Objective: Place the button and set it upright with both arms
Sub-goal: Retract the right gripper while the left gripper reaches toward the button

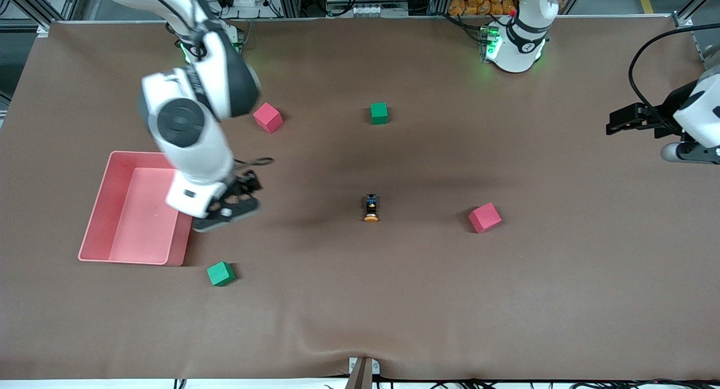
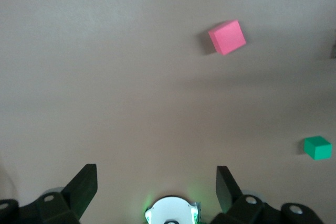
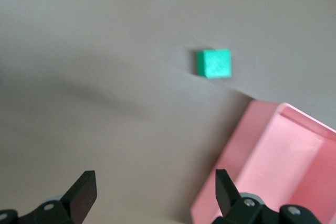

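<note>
So the pink tray [image 1: 101,206] sits toward the right arm's end of the tabletop, and the right gripper [image 1: 236,200] hangs high above the table just beside the tray's inner rim, jaws apart and holding nothing. A green cube [image 1: 220,274] lies just off the tray's corner, nearer the front edge, and a pink cube [image 1: 267,117] lies up toward the robot-side edge.

Middle of the tabletop is the button [image 1: 371,208]. It's lying on its side, orange cap pointing at the front edge, black body pointing toward the bases, nothing touching it. Another green cube [image 1: 379,113] sits farther from the front camera than the button, and a second pink cube [image 1: 484,217] lies beside the button toward the left arm's end.

The left gripper [image 1: 619,122] hovers way out by the left arm's end of the tabletop, jaws spread wide too, empty.

My take: nothing's been grabbed yet, so this is the approach. The right gripper looks closer, so I'd bring it over and pinch the black body across its width, not the cap, which looks rounded and likely slippery. It's tiny, so come down slow and centered. Then the other arm can steady it while it gets tipped cap-up.
</note>
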`<state>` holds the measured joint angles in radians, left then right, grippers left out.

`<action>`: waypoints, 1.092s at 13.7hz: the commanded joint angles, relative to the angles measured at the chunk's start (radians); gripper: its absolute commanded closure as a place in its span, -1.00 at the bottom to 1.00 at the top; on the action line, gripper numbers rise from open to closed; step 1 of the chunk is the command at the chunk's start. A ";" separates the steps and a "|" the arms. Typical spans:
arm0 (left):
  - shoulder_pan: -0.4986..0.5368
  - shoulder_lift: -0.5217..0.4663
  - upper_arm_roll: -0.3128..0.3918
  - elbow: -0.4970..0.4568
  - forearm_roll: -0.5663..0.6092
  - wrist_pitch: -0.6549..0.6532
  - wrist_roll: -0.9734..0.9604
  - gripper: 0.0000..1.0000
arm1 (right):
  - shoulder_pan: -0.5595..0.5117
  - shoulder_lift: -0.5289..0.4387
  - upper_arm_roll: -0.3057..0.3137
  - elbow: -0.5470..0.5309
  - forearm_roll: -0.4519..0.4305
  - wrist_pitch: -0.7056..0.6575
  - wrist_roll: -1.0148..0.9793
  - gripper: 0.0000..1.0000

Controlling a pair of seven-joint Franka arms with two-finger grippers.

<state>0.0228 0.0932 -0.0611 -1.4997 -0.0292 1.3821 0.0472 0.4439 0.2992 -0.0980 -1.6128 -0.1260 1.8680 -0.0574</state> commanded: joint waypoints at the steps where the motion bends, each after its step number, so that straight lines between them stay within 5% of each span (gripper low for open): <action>1: -0.014 0.037 -0.046 0.018 -0.040 -0.035 0.014 -1.00 | -0.101 -0.164 0.021 -0.166 -0.008 -0.025 -0.068 -1.00; 9: -0.174 0.281 -0.075 0.130 -0.083 -0.005 -0.171 -1.00 | -0.414 -0.330 0.020 -0.182 0.092 -0.279 -0.068 -1.00; 15: -0.354 0.439 -0.074 0.179 -0.083 0.233 -0.485 -1.00 | -0.419 -0.333 0.030 -0.027 0.095 -0.346 0.038 -1.00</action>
<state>-0.3020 0.4734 -0.1408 -1.3657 -0.1037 1.5611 -0.3302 0.0299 -0.0322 -0.0823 -1.6987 -0.0450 1.5609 -0.0931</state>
